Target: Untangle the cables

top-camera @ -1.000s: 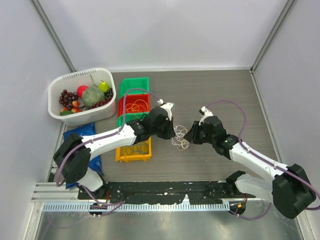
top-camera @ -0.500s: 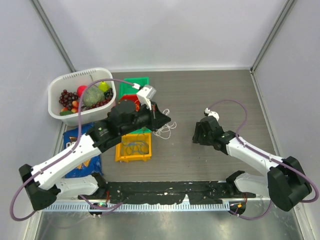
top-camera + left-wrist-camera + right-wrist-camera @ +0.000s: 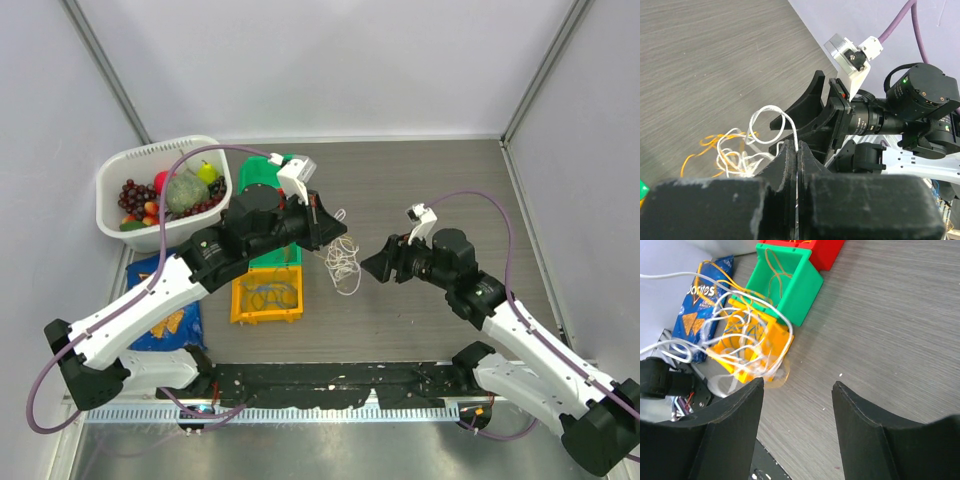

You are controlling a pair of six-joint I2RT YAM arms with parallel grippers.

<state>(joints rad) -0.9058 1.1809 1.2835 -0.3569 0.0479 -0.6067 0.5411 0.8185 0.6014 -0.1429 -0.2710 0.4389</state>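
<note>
A tangle of white and orange cables (image 3: 345, 263) hangs from my left gripper (image 3: 336, 236), which is raised above the table. In the left wrist view that gripper (image 3: 796, 146) is shut on a white cable strand (image 3: 790, 125), with the rest of the cables (image 3: 732, 152) dangling below. My right gripper (image 3: 370, 266) is just right of the bundle, facing it, apart from it. Its jaws (image 3: 797, 390) stand open with nothing between them, and the cables (image 3: 742, 335) float ahead at the upper left.
A white basket of fruit (image 3: 118, 170) sits at the back left. Green (image 3: 262, 170) and yellow (image 3: 240, 312) bins holding cable loops line up left of the bundle, with a red bin (image 3: 827, 249) among them. A blue chip bag (image 3: 165, 310) lies near the left edge.
My right gripper has opened and let go of the cables. My left arm has lifted the bundle off the table and carried it slightly left.
</note>
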